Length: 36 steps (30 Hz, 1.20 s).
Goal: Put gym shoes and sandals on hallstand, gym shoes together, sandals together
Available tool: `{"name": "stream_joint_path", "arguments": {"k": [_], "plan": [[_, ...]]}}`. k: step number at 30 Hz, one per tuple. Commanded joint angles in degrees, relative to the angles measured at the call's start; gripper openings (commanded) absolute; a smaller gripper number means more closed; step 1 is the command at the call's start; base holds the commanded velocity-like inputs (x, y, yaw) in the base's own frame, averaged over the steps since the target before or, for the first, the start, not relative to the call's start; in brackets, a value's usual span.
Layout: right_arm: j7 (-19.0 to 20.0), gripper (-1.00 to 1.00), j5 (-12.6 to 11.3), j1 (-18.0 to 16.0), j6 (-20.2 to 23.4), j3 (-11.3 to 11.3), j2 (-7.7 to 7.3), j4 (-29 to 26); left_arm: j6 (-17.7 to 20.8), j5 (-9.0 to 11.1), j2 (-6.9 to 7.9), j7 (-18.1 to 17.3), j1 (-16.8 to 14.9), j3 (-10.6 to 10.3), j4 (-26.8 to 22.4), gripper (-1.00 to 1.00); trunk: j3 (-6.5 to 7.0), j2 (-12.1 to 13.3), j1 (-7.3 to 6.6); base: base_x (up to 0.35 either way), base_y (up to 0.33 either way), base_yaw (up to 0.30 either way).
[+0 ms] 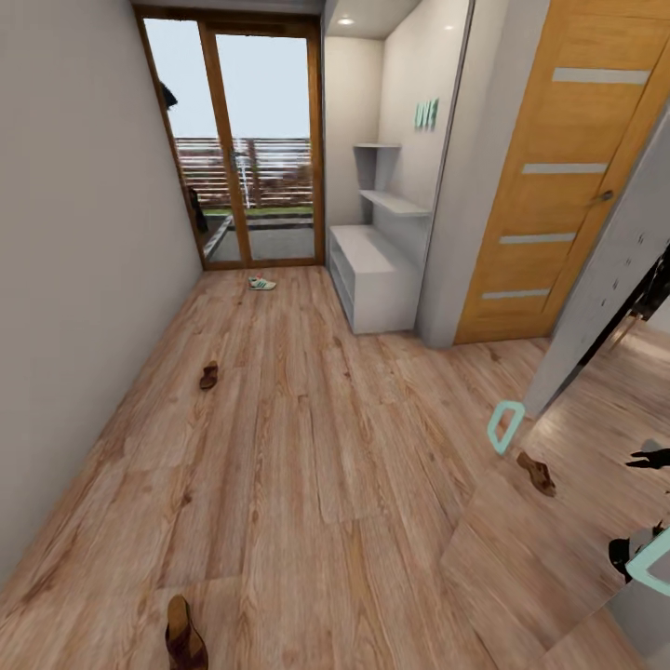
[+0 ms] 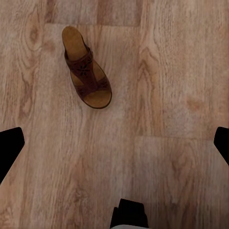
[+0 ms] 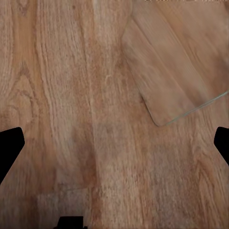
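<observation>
Both grippers, left [image 2: 114, 143] and right [image 3: 114, 143], spread wide and empty. Nearest sandal [image 2: 87, 67] flat on the floor [image 1: 307, 447] just below the left one: best lowered straight over the strap. Second sandal [image 1: 208, 375] by the left wall, shoe [image 1: 262, 284] near the glass door, rack [image 1: 372, 274] far right (open floor between; leaning mirror [image 1: 568, 521] close on the right).

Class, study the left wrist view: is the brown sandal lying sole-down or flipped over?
Sole-down. The sandal shows its tan footbed and strap facing up, flat on the corridor floor.
</observation>
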Motion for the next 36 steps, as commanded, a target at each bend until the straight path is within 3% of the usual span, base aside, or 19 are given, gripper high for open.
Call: {"name": "stream_joint_path", "arguments": {"k": [1,23,36], "plan": [[0.02,1.0,0.02,-0.03,-0.17,0.02,-0.01,0.04,-0.15,0.12,-0.01,-0.08,-0.03,0.15,0.03,1.0,-0.05,-0.02,0.0,0.1,0.0,0.0],[0.0,1.0,0.02,-0.03,-0.17,0.02,-0.01,0.03,-0.15,0.14,0.07,-0.08,-0.03,0.17,0.03,1.0,-0.05,-0.02,0.0,0.249,-0.088,0.0],[-0.15,1.0,-0.06,-0.03,-0.23,-0.05,-0.01,0.04,-0.15,0.2,0.07,-0.08,-0.03,0.17,0.03,1.0,-0.13,-0.02,0.0,0.057,-0.021,0.036]]}}
